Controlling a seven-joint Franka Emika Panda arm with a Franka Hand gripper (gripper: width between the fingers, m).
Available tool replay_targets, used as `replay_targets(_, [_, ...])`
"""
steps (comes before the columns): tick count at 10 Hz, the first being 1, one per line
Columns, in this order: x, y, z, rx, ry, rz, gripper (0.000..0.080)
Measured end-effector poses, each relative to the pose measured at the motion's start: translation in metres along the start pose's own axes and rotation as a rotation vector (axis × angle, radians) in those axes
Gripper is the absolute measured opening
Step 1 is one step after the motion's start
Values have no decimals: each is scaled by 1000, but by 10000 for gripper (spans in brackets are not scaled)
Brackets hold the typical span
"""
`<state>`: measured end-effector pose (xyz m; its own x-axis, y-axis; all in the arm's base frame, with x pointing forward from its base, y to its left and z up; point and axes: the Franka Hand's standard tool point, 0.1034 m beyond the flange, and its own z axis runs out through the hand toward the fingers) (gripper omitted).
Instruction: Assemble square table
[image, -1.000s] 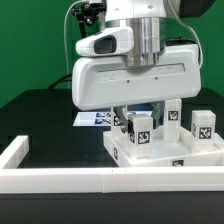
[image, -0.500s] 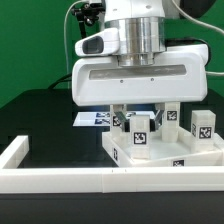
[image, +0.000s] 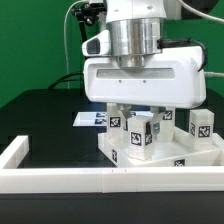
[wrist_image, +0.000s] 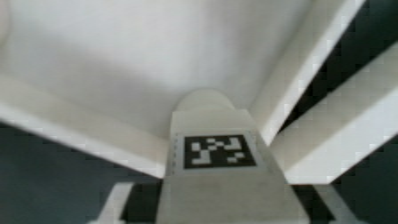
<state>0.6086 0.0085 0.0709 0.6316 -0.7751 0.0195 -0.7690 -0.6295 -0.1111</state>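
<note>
My gripper (image: 135, 122) is shut on a white tagged leg block (image: 138, 135) and holds it upright over the left part of the white square tabletop (image: 150, 163). In the wrist view the leg (wrist_image: 217, 150) shows its tag between my fingers (wrist_image: 139, 200), with the tabletop's white surface (wrist_image: 125, 70) beyond it. I cannot tell whether the leg's lower end touches the panel. Three more leg blocks (image: 201, 127) (image: 168, 117) stand upright at the tabletop's far right, back right and back left.
The marker board (image: 88, 118) lies flat behind the tabletop on the black table. A long white rail (image: 60, 180) borders the table's near edge, with a short side piece (image: 15, 150) at the exterior view's left.
The hand has stayed in place but has turned a good way. The held leg stays at about the same spot over the tabletop.
</note>
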Motion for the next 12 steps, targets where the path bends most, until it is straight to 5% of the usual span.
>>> replay_targets(4, [-3, -3, 1, 4, 5, 43, 292])
replay_targets(6, [-6, -5, 1, 4, 5, -24, 604])
replay_targets(7, [-6, -5, 1, 2, 6, -149, 636])
replay_targets(12, [-11, -9, 1, -1, 3, -668, 649])
